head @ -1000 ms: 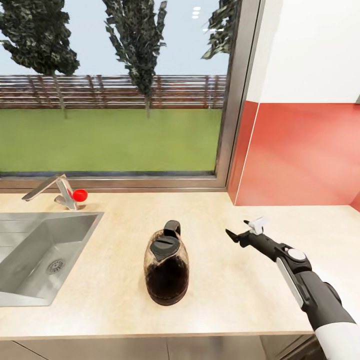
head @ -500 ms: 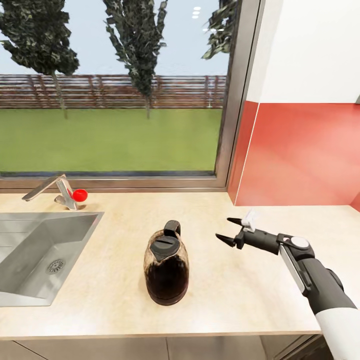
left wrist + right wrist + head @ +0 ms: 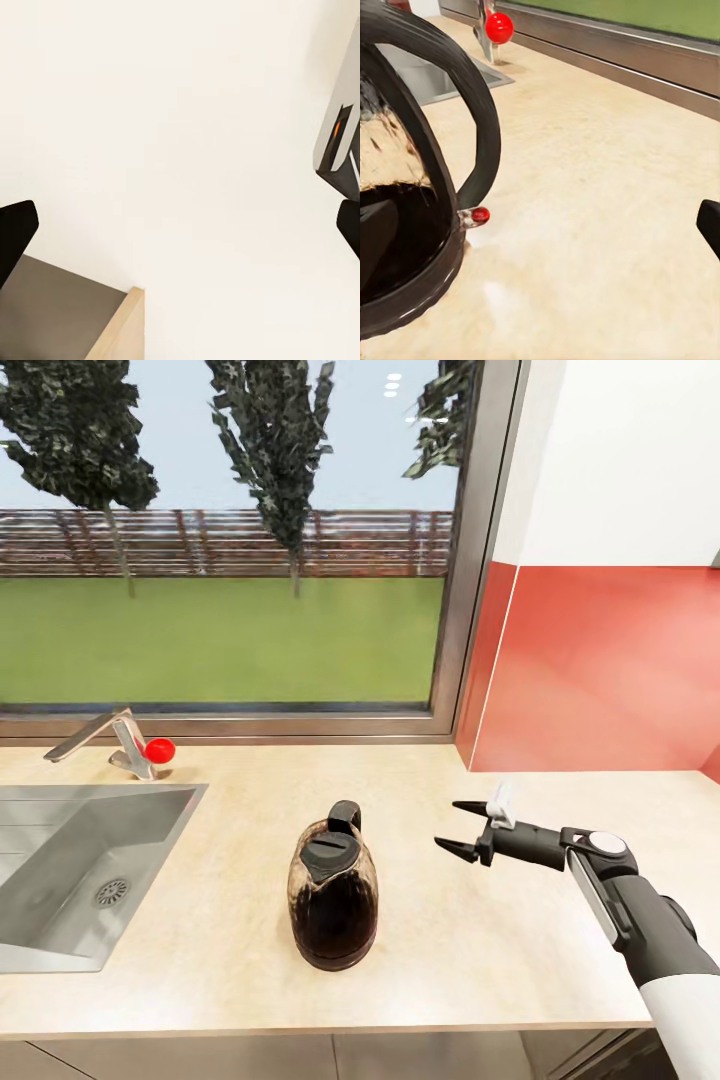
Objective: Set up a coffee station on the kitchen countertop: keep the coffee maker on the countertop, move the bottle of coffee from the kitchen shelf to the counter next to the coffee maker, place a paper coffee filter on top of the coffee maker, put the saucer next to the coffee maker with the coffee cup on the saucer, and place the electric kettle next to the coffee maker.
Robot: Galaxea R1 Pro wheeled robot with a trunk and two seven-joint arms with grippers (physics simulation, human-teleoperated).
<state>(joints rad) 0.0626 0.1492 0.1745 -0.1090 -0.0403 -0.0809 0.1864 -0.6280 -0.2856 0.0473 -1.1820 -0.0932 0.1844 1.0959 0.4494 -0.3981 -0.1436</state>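
Steel sink at left, tap with red knob behind; window onto lawn, trees; red wall panel right.

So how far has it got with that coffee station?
Nothing looks set up here. The electric kettle stands alone on the countertop beside the sink, with no coffee maker near it. In hand: the right pincer hangs open, aimed at the kettle and empty. The kettle and the rest are yet to be placed.

Electric kettle on the table, centre front; sink to its left, faucet behind the sink; right gripper right of the kettle.
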